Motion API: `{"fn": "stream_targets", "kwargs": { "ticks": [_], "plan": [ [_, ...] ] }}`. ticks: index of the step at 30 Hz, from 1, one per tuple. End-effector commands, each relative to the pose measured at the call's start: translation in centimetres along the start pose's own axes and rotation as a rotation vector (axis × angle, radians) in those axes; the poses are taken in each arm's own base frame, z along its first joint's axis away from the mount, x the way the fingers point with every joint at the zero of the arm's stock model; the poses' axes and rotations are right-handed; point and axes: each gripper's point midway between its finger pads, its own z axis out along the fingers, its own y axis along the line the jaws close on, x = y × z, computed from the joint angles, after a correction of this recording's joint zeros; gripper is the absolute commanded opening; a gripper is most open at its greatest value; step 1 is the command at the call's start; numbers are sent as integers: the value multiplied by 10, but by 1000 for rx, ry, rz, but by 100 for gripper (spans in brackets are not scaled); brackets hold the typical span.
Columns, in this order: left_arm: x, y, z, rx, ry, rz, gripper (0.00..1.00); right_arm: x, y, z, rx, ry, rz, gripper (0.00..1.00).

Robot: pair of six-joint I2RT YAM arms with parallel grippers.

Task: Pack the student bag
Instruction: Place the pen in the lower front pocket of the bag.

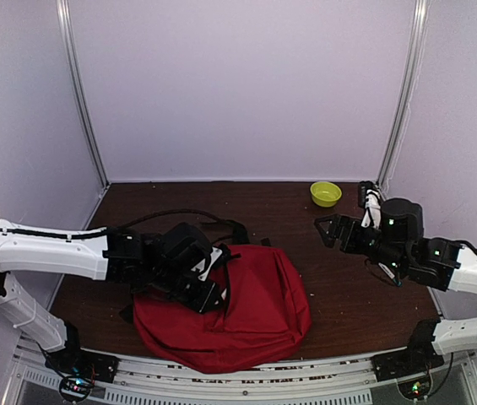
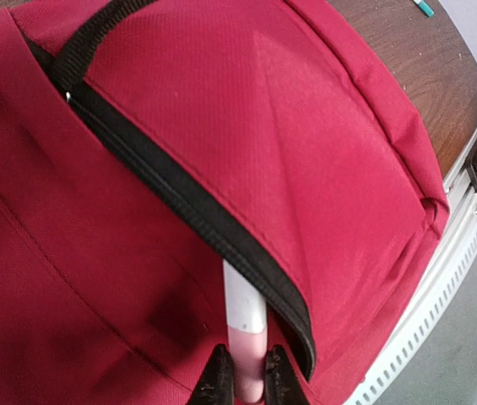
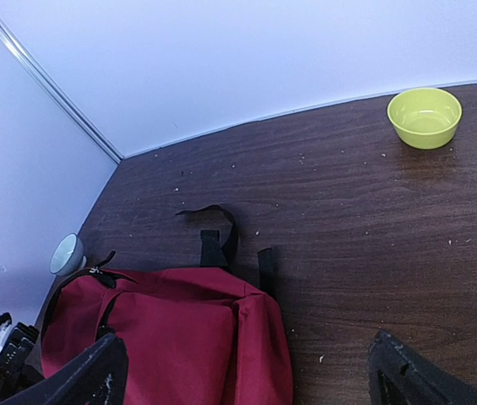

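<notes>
Pink-and-white pen [image 2: 243, 325] is sitting clenched in your left gripper [image 2: 245, 373], tip entering the zipper mouth [image 2: 179, 198] of the student bag [image 2: 306, 126] just ahead of the fingers, so be sliding it straight in before releasing, while your right gripper [image 1: 329, 229] is hanging open.

This looks like a robot lab, set up as a small test booth. A dark brown wooden table [image 1: 348, 287] sits inside plain pale walls [image 1: 246, 84] on three sides. Shiny metal poles [image 1: 84, 93] run up the back corners. Along the near edge of the table is a grey metal rail [image 1: 179, 392] with slots in it. The left arm [image 1: 48, 251] and the right arm [image 1: 474, 278], both white and black robot arms, are fixed there. Tiny lights [image 1: 75, 386] glow at their bases, maybe on little circuit boards, but they are too small to tell.
</notes>
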Motion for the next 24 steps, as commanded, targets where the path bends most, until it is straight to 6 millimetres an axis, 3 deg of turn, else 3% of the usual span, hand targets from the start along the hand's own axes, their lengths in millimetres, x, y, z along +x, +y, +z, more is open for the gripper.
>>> {"fn": "stream_targets", "kwargs": {
  "ticks": [1, 8, 16, 24],
  "plan": [
    [-30, -9, 0, 40, -67, -3, 0, 2, -6, -1, 11, 2, 7, 100],
    [-49, -7, 8, 62, -71, -21, 0, 3, -8, -1, 12, 4, 7, 100],
    [-64, -23, 16, 127, -75, -8, 0, 5, -12, -1, 16, 4, 13, 100],
    [-63, -33, 22, 177, -56, 15, 2, 3, -15, -4, 21, -4, 15, 100]
  ]
}}
